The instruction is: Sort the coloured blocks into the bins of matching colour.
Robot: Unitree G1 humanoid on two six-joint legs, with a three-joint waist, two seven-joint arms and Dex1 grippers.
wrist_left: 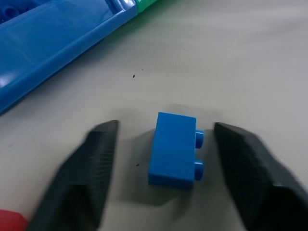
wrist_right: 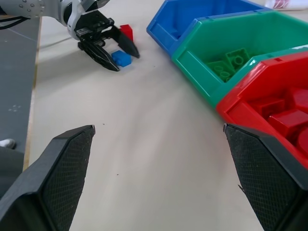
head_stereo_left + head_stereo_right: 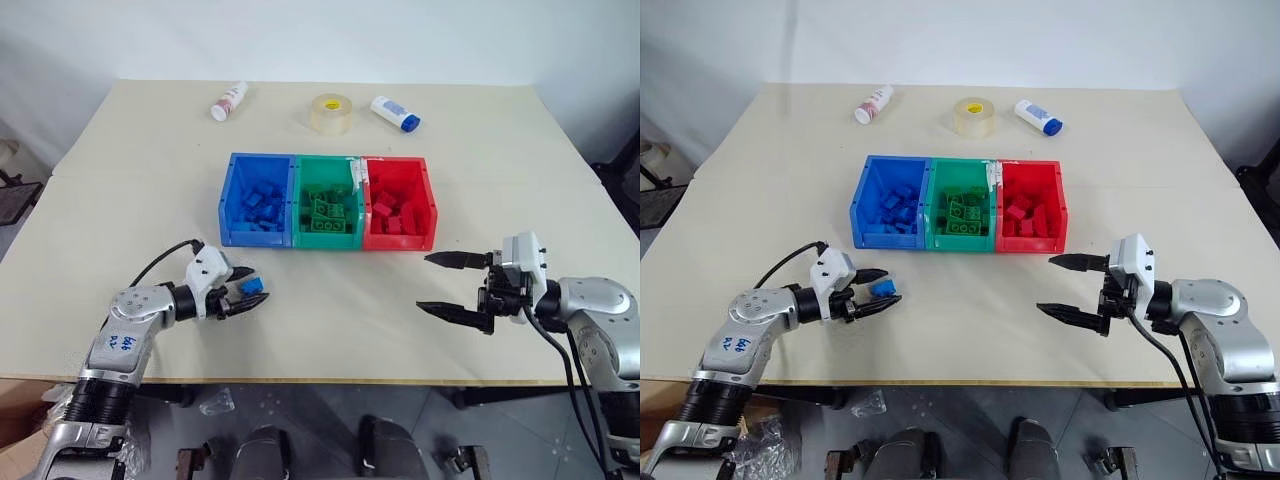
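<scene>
Blue studded plastic brick (image 1: 173, 150), small and rectangular, lay on its side on the beige tabletop (image 3: 330, 320) near the front left, well short of the bins. Its long axis ran roughly along the line of the left gripper's fingers, and its two round studs pointed sideways toward one finger. Smooth, glossy faces; no marks visible.

Left gripper (image 3: 247, 292), two black fingers, straddled the brick with jaws parted; a clear gap showed on each side in the left wrist view, so nothing was gripped. A small red brick (image 2: 126, 32) lay just beside this gripper, on its far side as seen from the right wrist.

Bins, three joined open-top plastic boxes in a row at mid-table, left to right:
- blue bin (image 3: 232, 200): held a heap of blue bricks.
- green bin (image 3: 325, 170): held green bricks, studs partly upward.
- red bin (image 3: 431, 205): held red bricks.

Right gripper (image 3: 455, 285), black fingers spread wide, hung empty above the table at front right, pointing toward the centre, short of the red bin.

Far edge of table, left to right: white bottle with red label (image 3: 229, 101) lying down; clear tape roll (image 3: 331, 114); white bottle with blue cap (image 3: 395, 113) lying down.
</scene>
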